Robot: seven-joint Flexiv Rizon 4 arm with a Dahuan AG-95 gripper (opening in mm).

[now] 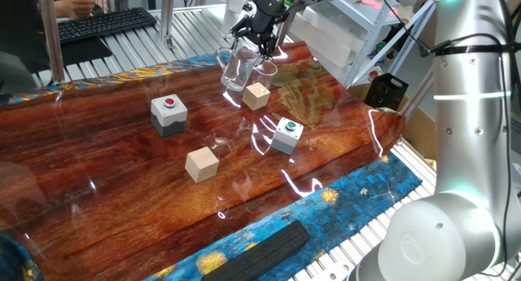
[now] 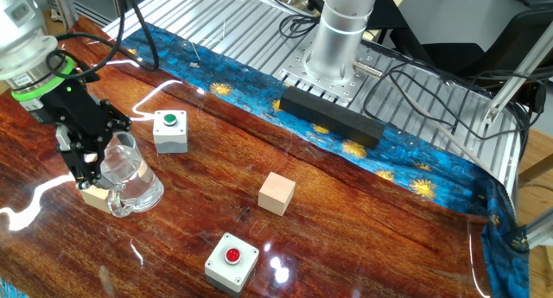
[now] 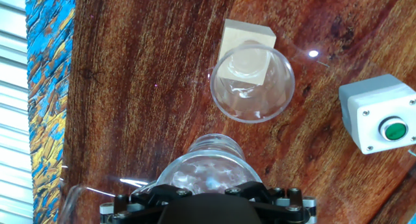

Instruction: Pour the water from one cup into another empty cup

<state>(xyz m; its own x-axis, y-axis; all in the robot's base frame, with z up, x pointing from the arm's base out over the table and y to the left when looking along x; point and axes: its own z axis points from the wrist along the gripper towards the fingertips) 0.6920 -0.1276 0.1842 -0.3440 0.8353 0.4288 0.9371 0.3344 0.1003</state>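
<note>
My gripper (image 1: 257, 38) is shut on the clear glass mug (image 1: 238, 68) at the far side of the table and holds it by its rim. In the other fixed view the gripper (image 2: 89, 155) grips the mug (image 2: 131, 173), whose handle points toward the camera. In the hand view the mug (image 3: 214, 164) fills the bottom edge between my fingers (image 3: 211, 193). The smaller clear cup (image 3: 252, 84) stands just ahead of the mug, beside a wooden cube (image 3: 246, 37). It also shows in one fixed view (image 1: 268, 68). I can make out the water in the mug.
The wooden cube (image 1: 256, 95) sits right by the cups. A green-button box (image 1: 286, 134), a red-button box (image 1: 168, 114) and a second wooden cube (image 1: 201, 163) stand on the wooden tabletop (image 1: 98, 175). A black bar (image 2: 333, 117) lies on the blue cloth.
</note>
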